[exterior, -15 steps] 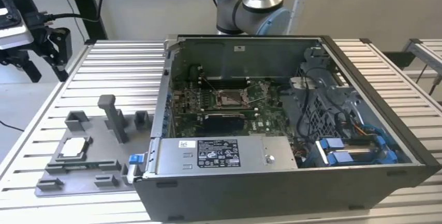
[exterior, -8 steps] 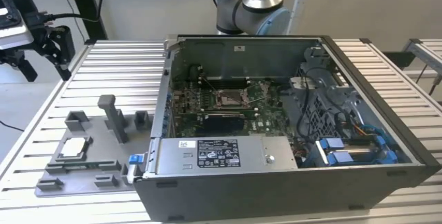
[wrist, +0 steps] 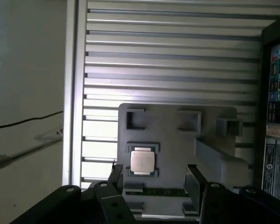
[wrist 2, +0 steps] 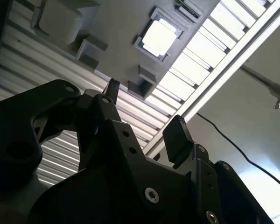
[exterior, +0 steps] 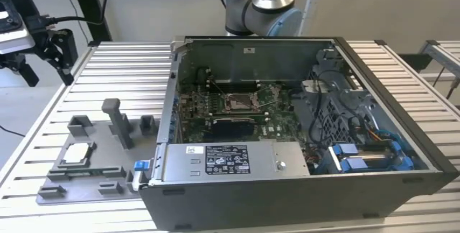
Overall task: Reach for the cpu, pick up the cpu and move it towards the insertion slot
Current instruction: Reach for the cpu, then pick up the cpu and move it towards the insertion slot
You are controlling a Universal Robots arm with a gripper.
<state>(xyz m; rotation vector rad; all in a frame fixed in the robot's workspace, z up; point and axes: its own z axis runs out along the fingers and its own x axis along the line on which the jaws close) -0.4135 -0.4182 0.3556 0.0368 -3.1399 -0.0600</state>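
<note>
The table (exterior: 129, 66) is made of long silver metal strips with thin grooves between them. Past its edge the floor (wrist: 28, 70) is pale and plain, and a thin black cable (wrist: 23, 121) lies on it. A big dark computer case (exterior: 287, 200) lies open on the table.

On the metal box at the front of the computer case there is a white sticker (exterior: 226, 160) with black print. The print is too small for me to read.

My gripper (exterior: 49, 71) hangs over the table, well away from the computer case on the exterior view's left. Its two black fingers (wrist: 193, 179) stand apart and hold nothing.

The cpu (exterior: 77, 154) is a small silvery square. It lies flat in a grey plastic plate (exterior: 75, 182) on the table, just beside the computer case on the exterior view's left. In both wrist views the cpu (wrist: 143, 162) sits out past my fingertips, and nothing touches it.

The insertion slot (exterior: 239, 101) is inside the computer case, in the middle of the green board (exterior: 280, 120). It has a shiny metal frame.
</note>
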